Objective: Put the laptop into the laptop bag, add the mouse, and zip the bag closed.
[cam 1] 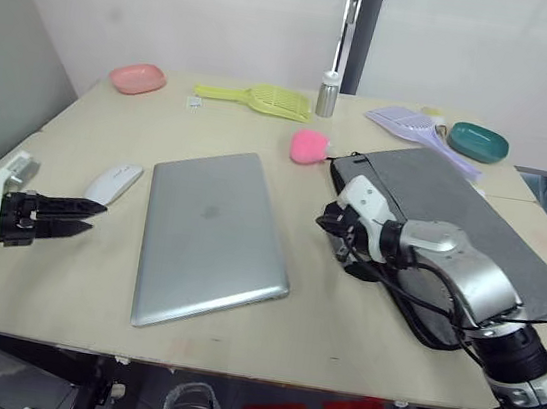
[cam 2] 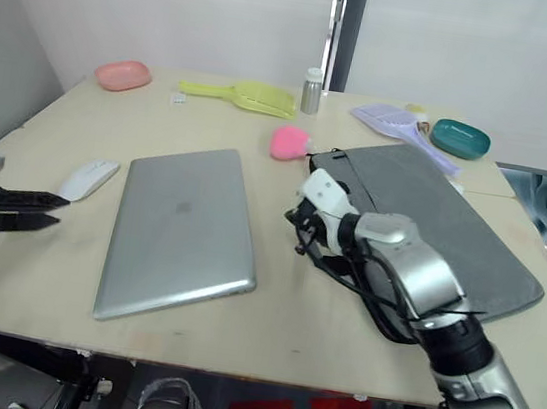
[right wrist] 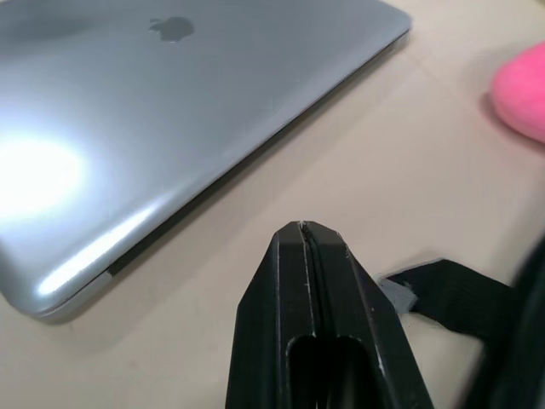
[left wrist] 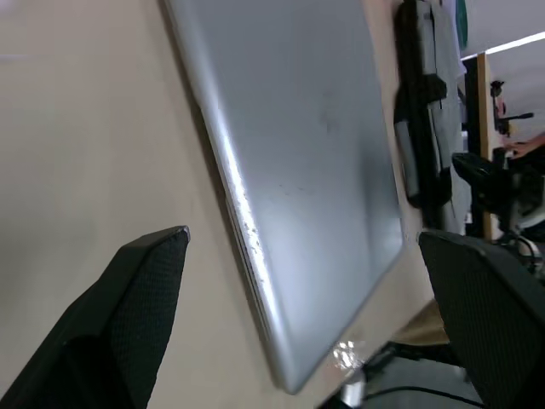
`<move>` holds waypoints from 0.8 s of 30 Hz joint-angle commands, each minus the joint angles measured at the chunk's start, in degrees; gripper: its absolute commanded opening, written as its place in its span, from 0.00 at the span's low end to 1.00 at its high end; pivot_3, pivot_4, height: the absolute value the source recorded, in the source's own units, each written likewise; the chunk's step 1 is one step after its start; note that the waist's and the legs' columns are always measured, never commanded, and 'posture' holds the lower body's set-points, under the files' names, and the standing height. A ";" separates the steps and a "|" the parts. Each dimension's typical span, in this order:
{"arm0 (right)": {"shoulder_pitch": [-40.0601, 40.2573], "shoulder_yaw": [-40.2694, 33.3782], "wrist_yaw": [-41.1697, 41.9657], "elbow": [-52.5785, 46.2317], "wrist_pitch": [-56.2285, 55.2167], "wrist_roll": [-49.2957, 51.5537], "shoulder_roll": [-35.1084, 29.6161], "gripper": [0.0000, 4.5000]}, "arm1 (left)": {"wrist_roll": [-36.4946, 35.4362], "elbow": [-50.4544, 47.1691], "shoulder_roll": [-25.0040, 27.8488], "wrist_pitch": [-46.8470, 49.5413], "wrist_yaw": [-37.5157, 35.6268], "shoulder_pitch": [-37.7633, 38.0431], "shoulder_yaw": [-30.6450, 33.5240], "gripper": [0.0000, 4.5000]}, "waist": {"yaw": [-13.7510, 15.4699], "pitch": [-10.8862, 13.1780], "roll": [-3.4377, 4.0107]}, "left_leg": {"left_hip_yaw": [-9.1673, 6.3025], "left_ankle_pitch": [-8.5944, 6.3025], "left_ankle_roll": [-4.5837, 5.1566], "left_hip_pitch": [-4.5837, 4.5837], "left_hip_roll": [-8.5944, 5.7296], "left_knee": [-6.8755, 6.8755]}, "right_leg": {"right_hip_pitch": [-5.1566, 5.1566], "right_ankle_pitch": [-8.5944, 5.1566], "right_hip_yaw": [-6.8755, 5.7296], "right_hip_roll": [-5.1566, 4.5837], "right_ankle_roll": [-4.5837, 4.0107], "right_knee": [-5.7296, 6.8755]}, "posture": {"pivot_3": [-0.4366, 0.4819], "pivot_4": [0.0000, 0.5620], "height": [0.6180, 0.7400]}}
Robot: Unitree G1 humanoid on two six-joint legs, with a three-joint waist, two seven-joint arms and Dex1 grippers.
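Both laptop (cam 1: 211, 237) and mouse (cam 1: 113, 183) lie outside the laptop bag (cam 1: 472, 226); left claw (cam 1: 90, 218) parted, right claw (right wrist: 308, 256) closed.

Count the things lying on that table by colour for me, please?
Pink: 2, dish and fluffy ball
Yellow: 1, scoop
Lilac: 1, scoop
Teal: 1, dish
Silver: 2, laptop and bottle
White: 1, mouse
Grey: 1, laptop bag
Yellow-capped: 1, small bottle
Total: 10

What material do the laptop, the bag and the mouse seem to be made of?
The laptop looks like silver metal with a matte finish: its lid gives a soft, broad glare. The bag appears to be grey woven fabric, dull and slightly textured, with black straps. The mouse is probably smooth white plastic, but its finish is hard to judge.
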 commanded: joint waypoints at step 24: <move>-9.48 9.68 0.72 26.20 -16.26 -17.12 19.27 0.01 | 6.41 14.99 -15.58 -7.39 0.00 -10.90 -4.89 1.00 | 0.14 -0.03 -0.05 | -0.51 0.25 -0.14 -0.17 -0.08 0.12 | 0.12 0.03 -0.36 -0.04 0.02 0.22 | 0.48 0.27 1.00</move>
